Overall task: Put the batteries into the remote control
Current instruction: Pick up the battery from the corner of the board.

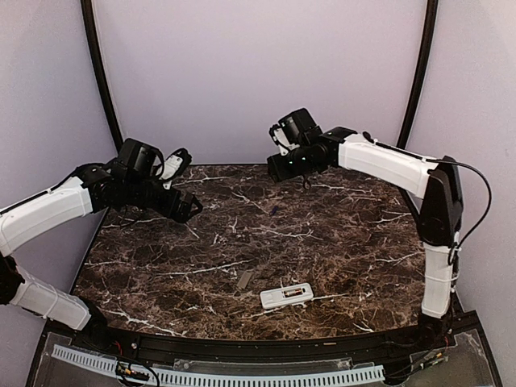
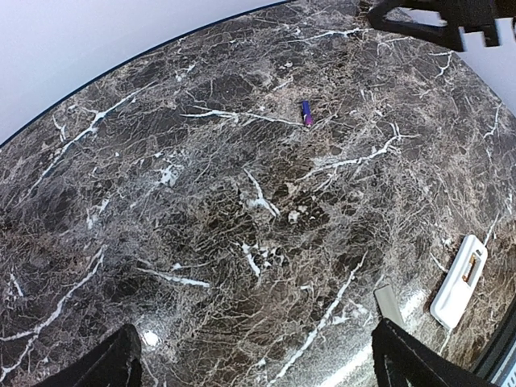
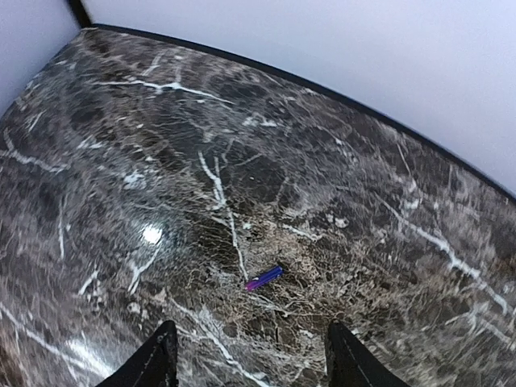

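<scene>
One slim purple battery [image 3: 264,278] lies flat — well apart from the white remote control [image 1: 287,296], lying slot side up.

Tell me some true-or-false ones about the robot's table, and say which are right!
1. The remote control lies flat on the marble table. True.
2. The right hand holds a battery. False: it is open and empty, and the purple battery lies on the table below it.
3. The grey cover lies beside the remote control, not touching it. True.
4. The left hand is shut. False: it is wide open.
5. The purple battery touches the remote control. False: it lies far from it, on the table's far side.
</scene>
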### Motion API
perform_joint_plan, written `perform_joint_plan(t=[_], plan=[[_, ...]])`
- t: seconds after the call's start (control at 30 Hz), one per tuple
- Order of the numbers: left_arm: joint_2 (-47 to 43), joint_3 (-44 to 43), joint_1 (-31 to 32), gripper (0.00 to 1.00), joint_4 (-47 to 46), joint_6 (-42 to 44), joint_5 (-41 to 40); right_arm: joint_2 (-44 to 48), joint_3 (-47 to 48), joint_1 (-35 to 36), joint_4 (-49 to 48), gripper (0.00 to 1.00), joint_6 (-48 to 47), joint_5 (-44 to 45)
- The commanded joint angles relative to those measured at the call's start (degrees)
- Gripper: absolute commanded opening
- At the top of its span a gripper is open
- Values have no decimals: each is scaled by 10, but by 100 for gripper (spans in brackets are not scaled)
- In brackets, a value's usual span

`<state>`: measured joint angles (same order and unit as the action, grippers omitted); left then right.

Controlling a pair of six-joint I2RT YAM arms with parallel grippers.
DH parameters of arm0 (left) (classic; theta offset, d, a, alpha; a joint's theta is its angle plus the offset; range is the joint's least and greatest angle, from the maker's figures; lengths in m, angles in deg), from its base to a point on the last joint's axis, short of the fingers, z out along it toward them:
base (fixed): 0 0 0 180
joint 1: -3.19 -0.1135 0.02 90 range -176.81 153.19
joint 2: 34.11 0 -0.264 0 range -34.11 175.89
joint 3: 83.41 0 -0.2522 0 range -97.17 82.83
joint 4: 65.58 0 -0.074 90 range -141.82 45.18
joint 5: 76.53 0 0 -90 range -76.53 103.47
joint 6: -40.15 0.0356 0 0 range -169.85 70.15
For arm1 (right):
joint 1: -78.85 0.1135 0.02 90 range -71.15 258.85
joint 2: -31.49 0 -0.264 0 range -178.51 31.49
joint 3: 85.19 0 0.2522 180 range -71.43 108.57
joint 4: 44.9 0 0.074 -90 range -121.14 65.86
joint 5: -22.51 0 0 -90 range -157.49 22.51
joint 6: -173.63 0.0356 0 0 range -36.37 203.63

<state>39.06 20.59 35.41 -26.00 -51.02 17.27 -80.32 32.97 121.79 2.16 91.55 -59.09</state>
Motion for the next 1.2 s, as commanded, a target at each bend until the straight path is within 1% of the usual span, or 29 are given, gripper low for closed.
perform_joint_plan(t=[0.0,0.1,0.2,0.43,0.73,0.93,1.03,1.17], plan=[[-18,-10,-7,99,10,-8,3,-119,115,2,75,60,168,95],[-23,-10,-9,99,11,-7,4,-200,216,-1,124,61,207,146],[-31,-5,-10,99,9,-6,11,-260,274,-4,141,60,233,145],[-39,6,-11,99,3,-7,23,-328,291,-10,132,57,264,146],[-40,10,-11,99,-2,-9,33,-394,329,-16,132,52,269,120],[-52,17,-11,99,-3,-6,27,-402,318,-20,146,44,277,105],[-59,20,-11,99,-4,-4,25,-379,278,-20,141,38,283,88],[-62,22,-11,99,-7,-3,27,-339,214,-19,123,34,282,77]])
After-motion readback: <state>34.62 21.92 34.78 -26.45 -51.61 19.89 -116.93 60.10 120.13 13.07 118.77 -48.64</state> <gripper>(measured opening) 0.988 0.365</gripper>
